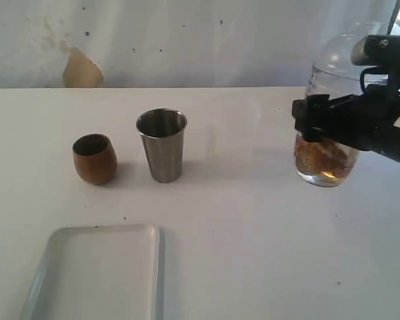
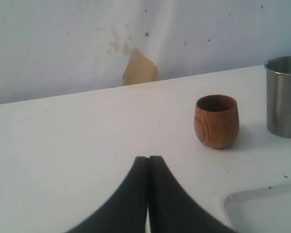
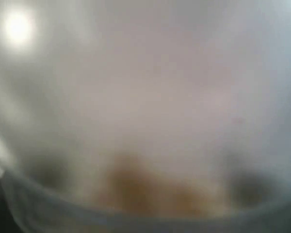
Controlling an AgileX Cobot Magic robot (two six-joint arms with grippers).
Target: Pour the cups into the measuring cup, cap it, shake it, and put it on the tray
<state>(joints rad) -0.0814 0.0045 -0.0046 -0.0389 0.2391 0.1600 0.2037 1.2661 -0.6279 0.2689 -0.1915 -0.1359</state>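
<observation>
Tray: white, flat, low-rimmed; front left of bench; nothing on it.
Left jaws: closed flat together, gripping nothing; high over bench, near wooden cup but apart from it.
Wooden cup: upright on bench, behind tray; inside dark, fill not discernible.
Steel tumbler: upright, just right of wooden cup, not touching; fill not discernible.
Measuring cup: far right, well apart from tray; upright; amber-brown contents in base; clear domed lid seemingly seated on top; base clear of bench.
Right jaws: spread wide around middle of measuring cup, gripping it; wrist view only a blur of clear wall and amber.
Step in hand: judged past pouring and capping, going by contents and lid; at shaking, or just ahead of carry.
Next move: calls for firm grip and upright carry leftward, clear of steel tumbler and wooden cup; then flat set-down inside tray rim before release.
</observation>
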